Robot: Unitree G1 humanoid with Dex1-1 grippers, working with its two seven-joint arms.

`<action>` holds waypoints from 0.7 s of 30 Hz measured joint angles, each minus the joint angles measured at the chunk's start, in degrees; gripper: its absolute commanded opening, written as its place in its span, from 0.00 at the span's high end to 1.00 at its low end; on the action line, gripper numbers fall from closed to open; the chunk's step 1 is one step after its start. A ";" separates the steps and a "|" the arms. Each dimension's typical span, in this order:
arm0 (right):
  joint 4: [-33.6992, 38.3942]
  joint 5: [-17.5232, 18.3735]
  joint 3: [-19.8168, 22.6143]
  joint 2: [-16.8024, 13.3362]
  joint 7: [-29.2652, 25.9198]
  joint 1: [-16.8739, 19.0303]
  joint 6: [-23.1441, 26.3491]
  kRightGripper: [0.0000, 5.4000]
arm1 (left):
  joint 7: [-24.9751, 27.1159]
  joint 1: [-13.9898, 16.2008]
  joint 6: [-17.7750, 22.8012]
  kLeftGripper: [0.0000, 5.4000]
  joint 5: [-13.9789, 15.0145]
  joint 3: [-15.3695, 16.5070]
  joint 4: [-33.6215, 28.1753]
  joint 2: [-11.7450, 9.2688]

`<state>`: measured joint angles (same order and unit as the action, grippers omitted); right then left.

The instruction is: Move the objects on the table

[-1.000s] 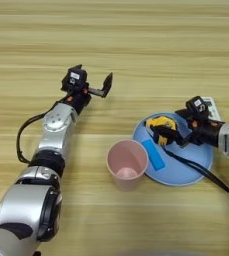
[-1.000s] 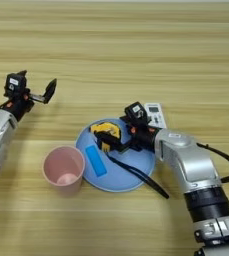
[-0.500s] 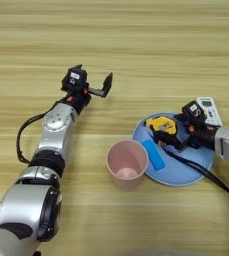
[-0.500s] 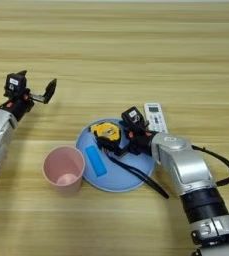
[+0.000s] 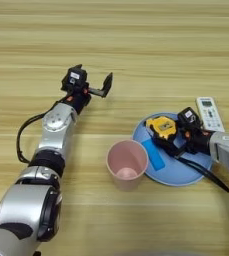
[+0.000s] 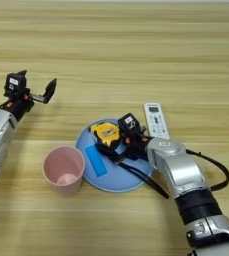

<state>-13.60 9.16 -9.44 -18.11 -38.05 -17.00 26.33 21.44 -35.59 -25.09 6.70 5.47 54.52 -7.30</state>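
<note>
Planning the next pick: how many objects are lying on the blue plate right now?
2. On the light-blue plate, the yellow-and-black tape measure sits at the far side by the right claw; the small blue block lies toward its left. The arm may hide something.

My arms are silver-grey jointed shells with black bands. Black cables loop alongside each forearm. My left gripper [image 5: 93, 88] and right gripper [image 6: 123, 140] are black with orange accents and white labels.
</note>
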 measured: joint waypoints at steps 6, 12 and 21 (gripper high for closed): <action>-2.25 -1.94 -0.11 0.48 0.87 -0.44 -3.63 0.19 | 0.00 0.00 0.00 0.00 0.01 0.00 0.00 0.00; -3.81 -3.40 -0.15 0.79 1.57 -0.70 -6.89 0.20 | 0.01 0.00 0.00 0.00 0.01 0.01 0.00 0.00; -1.84 -4.12 -0.25 0.80 1.39 -0.22 -7.12 0.20 | -0.01 0.00 0.00 0.00 0.01 0.01 0.02 0.00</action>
<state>-15.44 5.04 -9.69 -17.30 -36.66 -17.23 19.22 21.43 -35.59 -25.09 6.71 5.48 54.54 -7.30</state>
